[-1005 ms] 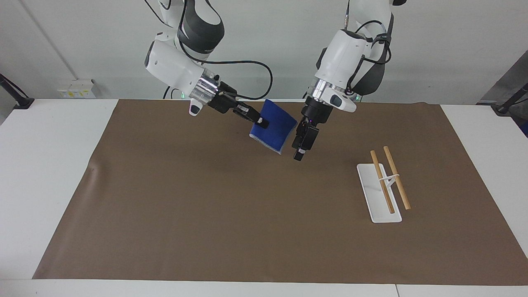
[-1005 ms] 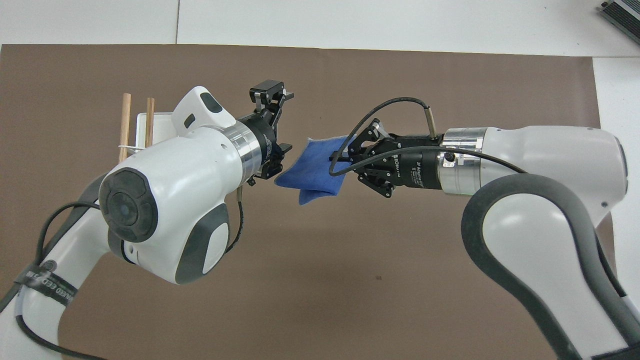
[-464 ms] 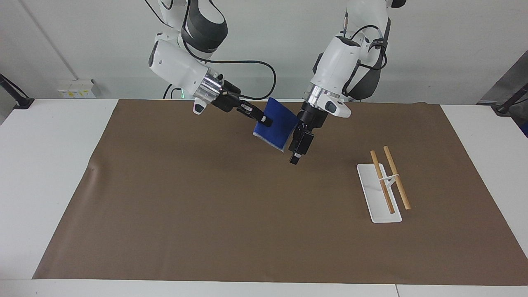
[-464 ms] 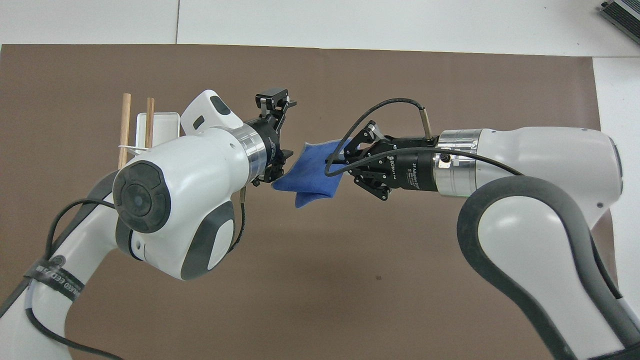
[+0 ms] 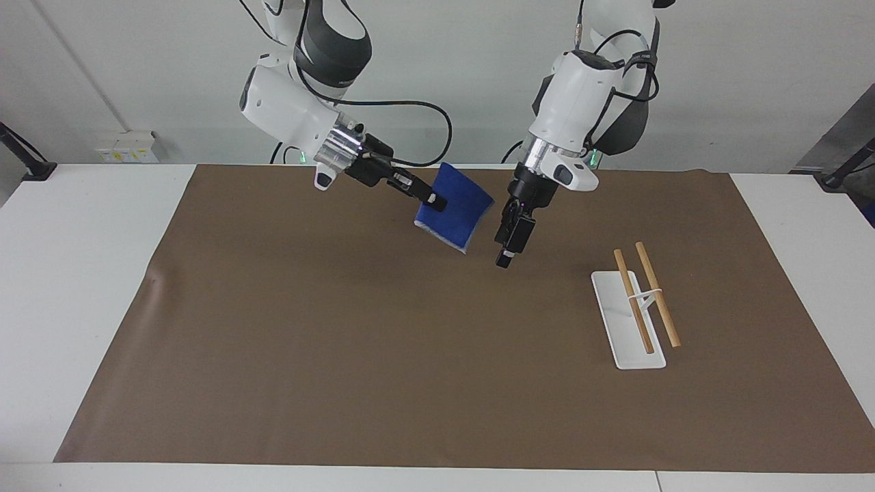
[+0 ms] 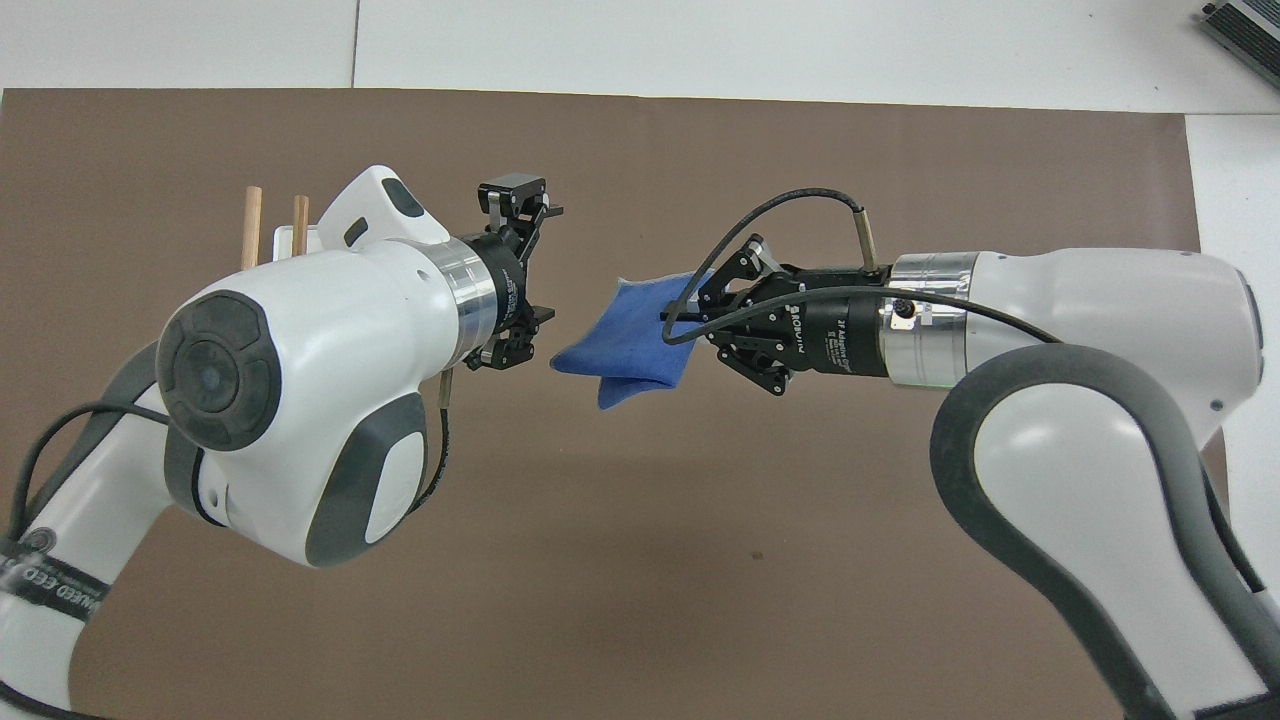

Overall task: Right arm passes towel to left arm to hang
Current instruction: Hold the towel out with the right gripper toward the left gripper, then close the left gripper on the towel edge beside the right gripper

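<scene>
The bright-blue towel [image 5: 454, 208] hangs folded in the air over the brown mat, held at one edge. My right gripper [image 5: 436, 202] is shut on it; in the overhead view the right gripper [image 6: 682, 325] pinches the towel [image 6: 625, 340] at the edge toward the right arm's end. My left gripper [image 5: 506, 251] hangs open beside the towel's free edge, toward the left arm's end, with a clear gap and touching nothing. It also shows in the overhead view [image 6: 524, 262], jaws spread wide.
A white rack base [image 5: 625, 342] with two wooden rods [image 5: 656, 292] stands on the brown mat [image 5: 342, 355] toward the left arm's end. In the overhead view the left arm covers part of the rods [image 6: 250, 225].
The left gripper closed in on the towel's free edge, then drew back toward the rack end, leaving a gap. The right gripper shifted back slightly, still holding the towel.
</scene>
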Available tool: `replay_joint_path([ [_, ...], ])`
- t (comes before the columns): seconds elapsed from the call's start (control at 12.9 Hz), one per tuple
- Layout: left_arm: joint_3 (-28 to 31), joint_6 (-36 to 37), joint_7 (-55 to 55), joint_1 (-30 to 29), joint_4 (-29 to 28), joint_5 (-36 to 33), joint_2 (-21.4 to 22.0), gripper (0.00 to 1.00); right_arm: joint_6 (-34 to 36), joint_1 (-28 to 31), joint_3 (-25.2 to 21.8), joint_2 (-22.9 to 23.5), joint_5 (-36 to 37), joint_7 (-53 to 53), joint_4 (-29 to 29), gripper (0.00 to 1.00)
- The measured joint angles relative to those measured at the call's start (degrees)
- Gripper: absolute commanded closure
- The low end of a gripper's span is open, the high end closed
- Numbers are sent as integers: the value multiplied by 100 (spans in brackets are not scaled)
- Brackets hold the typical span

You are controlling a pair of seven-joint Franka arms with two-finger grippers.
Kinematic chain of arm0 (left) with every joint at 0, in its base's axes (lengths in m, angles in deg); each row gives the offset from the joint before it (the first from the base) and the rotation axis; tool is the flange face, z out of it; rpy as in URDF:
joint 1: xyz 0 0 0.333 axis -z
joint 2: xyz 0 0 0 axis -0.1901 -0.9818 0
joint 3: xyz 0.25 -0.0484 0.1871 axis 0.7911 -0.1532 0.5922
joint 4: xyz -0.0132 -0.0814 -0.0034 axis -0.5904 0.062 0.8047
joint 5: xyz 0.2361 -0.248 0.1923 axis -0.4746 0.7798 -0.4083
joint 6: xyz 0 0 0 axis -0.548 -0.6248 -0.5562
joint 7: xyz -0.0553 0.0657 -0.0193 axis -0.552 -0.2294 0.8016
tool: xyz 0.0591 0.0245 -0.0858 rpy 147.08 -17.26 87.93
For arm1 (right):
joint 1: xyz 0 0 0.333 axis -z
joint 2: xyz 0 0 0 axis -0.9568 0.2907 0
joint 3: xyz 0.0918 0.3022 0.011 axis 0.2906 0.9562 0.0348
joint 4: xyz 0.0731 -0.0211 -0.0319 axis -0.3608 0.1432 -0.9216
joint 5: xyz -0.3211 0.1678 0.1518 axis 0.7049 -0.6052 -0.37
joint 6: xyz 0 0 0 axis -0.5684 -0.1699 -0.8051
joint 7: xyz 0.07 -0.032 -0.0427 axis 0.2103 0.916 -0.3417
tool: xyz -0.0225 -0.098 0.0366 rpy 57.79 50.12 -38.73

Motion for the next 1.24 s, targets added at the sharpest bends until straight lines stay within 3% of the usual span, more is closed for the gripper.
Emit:
replay_joint_path([
  [0.31,-55,753,-4,52,9,55,357,0,12,0,0,0,0,0,-2,100],
  [0.62,-126,1260,-7,127,7,62,422,0,25,0,0,0,0,0,-2,100],
  [1.16,-140,1370,-8,287,7,216,448,0,29,0,0,0,0,0,-2,100],
  [1.24,-129,1368,-8,287,7,243,451,4,29,0,0,0,0,0,-2,100],
])
